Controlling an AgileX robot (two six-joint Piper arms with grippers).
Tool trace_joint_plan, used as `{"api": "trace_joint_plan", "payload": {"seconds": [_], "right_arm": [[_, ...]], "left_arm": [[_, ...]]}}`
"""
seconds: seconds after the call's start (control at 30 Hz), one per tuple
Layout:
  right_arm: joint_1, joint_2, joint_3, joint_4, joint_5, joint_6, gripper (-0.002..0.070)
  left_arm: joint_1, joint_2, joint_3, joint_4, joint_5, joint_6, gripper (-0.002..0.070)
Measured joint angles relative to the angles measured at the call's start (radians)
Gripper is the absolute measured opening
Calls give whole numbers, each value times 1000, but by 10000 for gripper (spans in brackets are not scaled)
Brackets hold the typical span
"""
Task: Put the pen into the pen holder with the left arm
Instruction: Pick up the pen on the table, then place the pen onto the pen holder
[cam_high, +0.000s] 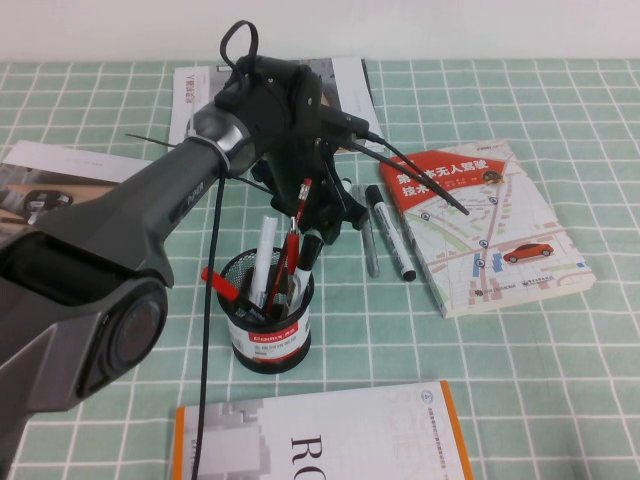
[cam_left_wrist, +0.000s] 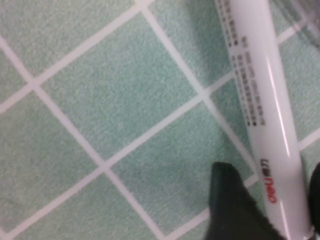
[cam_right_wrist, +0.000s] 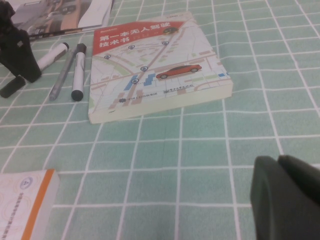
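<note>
pen: red "deli" logo, rows of tiny black print, unreadable | map book: white Chinese title "第一本无人驾驶技术书" on red band | front book: large "RO" | pen holder: red-band label, text too small

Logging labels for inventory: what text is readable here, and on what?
"deli": pen held in the left gripper by the pen holder; its small print is blurred.
"第一本无人驾驶技术书": map book.
"RO": nearest book.
Holder label: unreadable.
Right gripper, over the tablecloth: no text.
</note>
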Motion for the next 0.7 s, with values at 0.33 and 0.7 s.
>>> {"api": "trace_joint_plan", "payload": {"seconds": [0.33, 0.7], "right_arm": [[0, 0, 0, 0, 0, 0, -20], [0, 0, 0, 0, 0, 0, -20]], "left_arm": [[-1, 0, -6, 22, 18, 1, 113], [20, -202, -4, 16, 32, 27, 113]]}}
